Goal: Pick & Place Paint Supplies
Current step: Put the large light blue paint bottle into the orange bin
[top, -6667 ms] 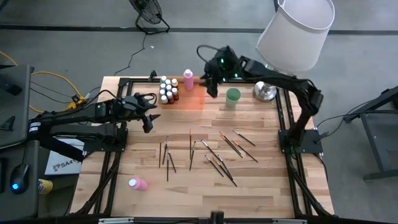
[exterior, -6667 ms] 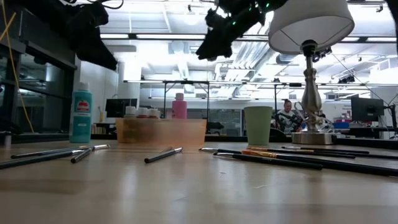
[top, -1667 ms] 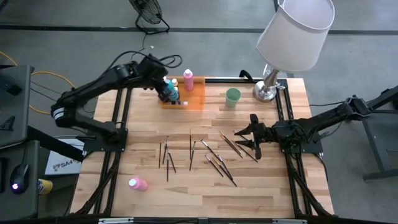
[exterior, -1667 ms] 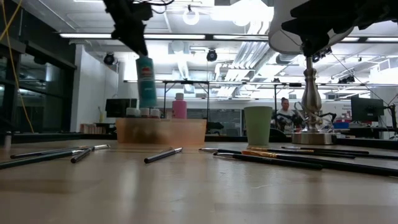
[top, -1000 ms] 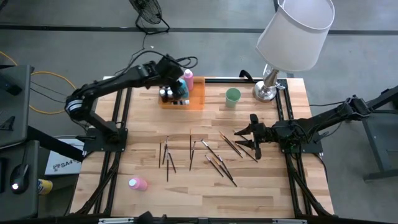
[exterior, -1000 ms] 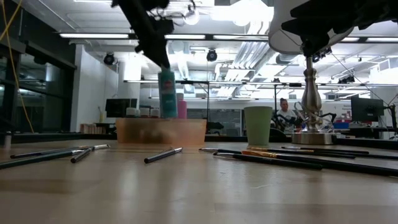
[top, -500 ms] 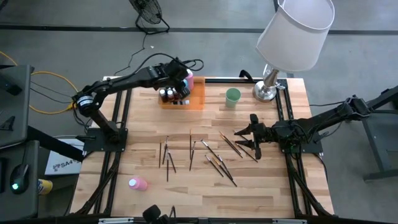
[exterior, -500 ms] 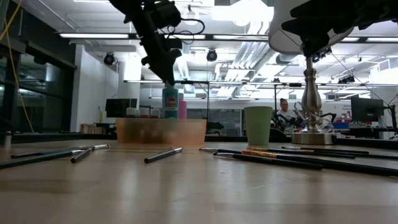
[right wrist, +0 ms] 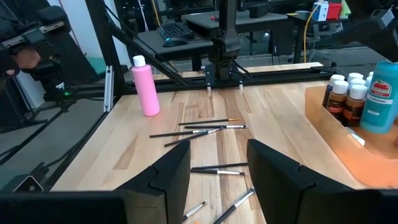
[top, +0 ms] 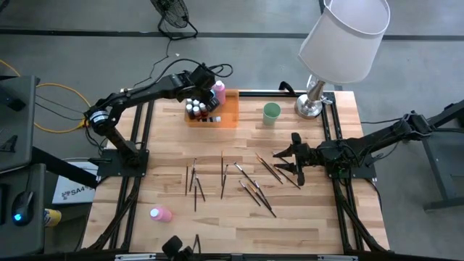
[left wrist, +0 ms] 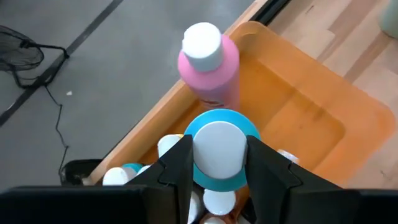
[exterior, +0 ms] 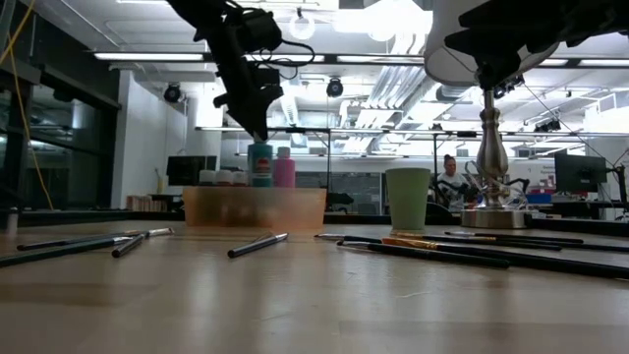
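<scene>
Blue bottle going into the orange tray

The left gripper (left wrist: pixel 217 163) pinches the cap of the blue paint bottle (exterior: pixel 259 164), low inside the translucent orange tray (top: pixel 226 116) beside a pink bottle (left wrist: pixel 208 62). Releasing it tilted could topple neighbours. The right gripper (top: pixel 296 156) hangs spread over brushes (top: pixel 250 185) on the wooden table (top: pixel 312 217); workshop behind.

In the high view, the tray (top: pixel 226 116) sits at upper centre of the table (top: pixel 174 232), with bottles (top: pixel 194 109) clustered in its left end. The cup (top: pixel 271 112) stands right of it, the lamp (top: pixel 341 43) farther right. Paintbrushes (top: pixel 250 181) lie scattered mid-frame; one bottle (top: pixel 160 214), upright, stands lower left.
</scene>
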You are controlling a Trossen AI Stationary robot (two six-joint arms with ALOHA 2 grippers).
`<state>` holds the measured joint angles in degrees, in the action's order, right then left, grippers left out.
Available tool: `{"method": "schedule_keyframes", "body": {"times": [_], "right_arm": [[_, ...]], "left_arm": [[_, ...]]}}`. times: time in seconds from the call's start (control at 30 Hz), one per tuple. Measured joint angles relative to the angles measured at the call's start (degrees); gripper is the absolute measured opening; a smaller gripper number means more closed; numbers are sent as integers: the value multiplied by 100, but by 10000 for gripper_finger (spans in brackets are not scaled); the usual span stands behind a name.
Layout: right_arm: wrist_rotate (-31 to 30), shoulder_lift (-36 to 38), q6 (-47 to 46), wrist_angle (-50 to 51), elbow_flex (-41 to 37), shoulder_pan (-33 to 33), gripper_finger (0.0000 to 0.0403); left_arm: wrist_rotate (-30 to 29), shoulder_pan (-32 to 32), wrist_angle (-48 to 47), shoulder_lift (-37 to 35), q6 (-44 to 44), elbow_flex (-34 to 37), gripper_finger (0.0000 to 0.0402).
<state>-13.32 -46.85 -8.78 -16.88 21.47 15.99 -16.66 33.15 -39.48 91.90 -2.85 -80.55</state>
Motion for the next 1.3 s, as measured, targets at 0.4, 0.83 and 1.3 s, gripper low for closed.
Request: {"method": "schedule_keyframes", "body": {"times": [0.4,0.83,1.3], "right_arm": [[0,0,2,-1,0,0,152],[-2,0,0,0,0,0,152],[0,0,1,0,0,2,152]], "left_arm": [[264,-12,-7,0,-53,0,113],[442,263,69,231,-37,4,113],[463,246,35,212,-22,4,137]]}}
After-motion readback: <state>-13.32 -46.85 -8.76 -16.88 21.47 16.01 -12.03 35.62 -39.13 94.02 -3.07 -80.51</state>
